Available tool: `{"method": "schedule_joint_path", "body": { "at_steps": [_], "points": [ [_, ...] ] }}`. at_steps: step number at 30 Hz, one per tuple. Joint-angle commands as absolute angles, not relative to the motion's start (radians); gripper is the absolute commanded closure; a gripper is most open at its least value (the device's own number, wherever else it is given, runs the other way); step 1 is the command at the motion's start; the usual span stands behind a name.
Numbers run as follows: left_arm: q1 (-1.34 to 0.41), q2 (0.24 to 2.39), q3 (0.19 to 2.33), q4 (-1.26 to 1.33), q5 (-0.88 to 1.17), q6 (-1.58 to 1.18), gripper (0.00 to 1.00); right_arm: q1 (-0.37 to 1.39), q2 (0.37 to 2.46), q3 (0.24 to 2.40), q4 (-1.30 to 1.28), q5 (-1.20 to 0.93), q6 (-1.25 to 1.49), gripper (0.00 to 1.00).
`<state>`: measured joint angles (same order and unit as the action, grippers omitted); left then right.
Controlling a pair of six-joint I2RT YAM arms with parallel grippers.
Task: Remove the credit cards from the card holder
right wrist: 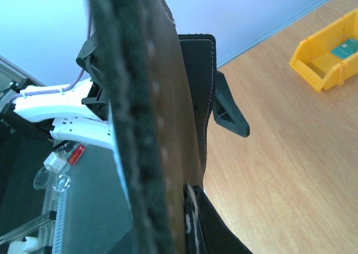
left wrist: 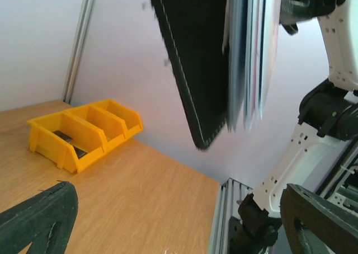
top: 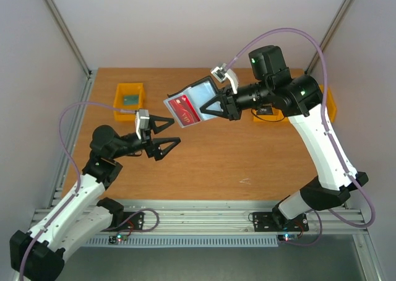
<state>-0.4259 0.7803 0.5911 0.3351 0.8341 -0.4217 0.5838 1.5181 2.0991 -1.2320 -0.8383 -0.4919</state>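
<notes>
The black card holder (top: pixel 197 98) hangs open in the air above the table's middle, and my right gripper (top: pixel 208 106) is shut on its right edge. A red credit card (top: pixel 184 113) lies against its lower left part, beside the blue-grey pocket. My left gripper (top: pixel 175 130) stands open just left of and below the holder, with nothing between its fingers and not touching it. From the left wrist the card holder (left wrist: pixel 193 69) appears edge-on overhead. In the right wrist view its dark edge (right wrist: pixel 140 131) runs down the middle of the frame, and a left fingertip (right wrist: pixel 230 113) shows behind it.
A yellow bin (top: pixel 129 85) at the back left holds a greenish card (top: pixel 130 99). Another yellow bin (top: pixel 331 104) stands at the back right, mostly behind my right arm; the left wrist sees this bin (left wrist: pixel 53 149) with a dark flat item inside. Aluminium rails border the table.
</notes>
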Motion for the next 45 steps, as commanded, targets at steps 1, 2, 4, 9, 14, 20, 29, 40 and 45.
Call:
{"method": "schedule_joint_path", "body": {
  "at_steps": [1,2,4,9,14,20,29,40,45],
  "points": [
    [-0.427,0.809,0.671,0.5,0.825,-0.544,0.01,0.592,1.531,2.103,-1.221,-0.905,-0.497,0.99],
    [-0.432,0.812,0.684,0.514,0.838,-0.556,0.01,0.595,1.532,2.097,-1.216,-0.913,-0.496,0.99],
    [-0.443,0.823,0.7,0.523,0.835,-0.561,0.01,0.603,1.538,2.088,-1.212,-0.934,-0.501,0.99],
    [-0.445,0.853,0.709,0.508,0.707,-0.669,0.01,0.612,1.544,2.081,-1.225,-0.984,-0.528,0.99],
    [-0.463,0.859,0.73,0.548,0.769,-0.678,0.06,0.614,1.529,2.065,-1.223,-1.022,-0.539,0.99],
    [-0.472,0.846,0.744,0.573,0.841,-0.656,0.74,0.614,1.513,2.035,-1.236,-0.99,-0.559,0.99],
    [-0.472,0.783,0.689,0.351,0.582,-0.619,1.0,0.572,1.448,2.028,-1.225,-0.645,-0.52,0.62],
    [-0.46,0.785,0.681,0.151,0.206,-0.585,1.0,0.69,1.45,2.024,-1.143,-0.701,-0.429,0.59],
    [-0.459,0.785,0.676,0.311,0.423,-0.662,1.0,0.755,1.488,1.935,-0.95,-0.776,-0.363,0.62]
  ]
}}
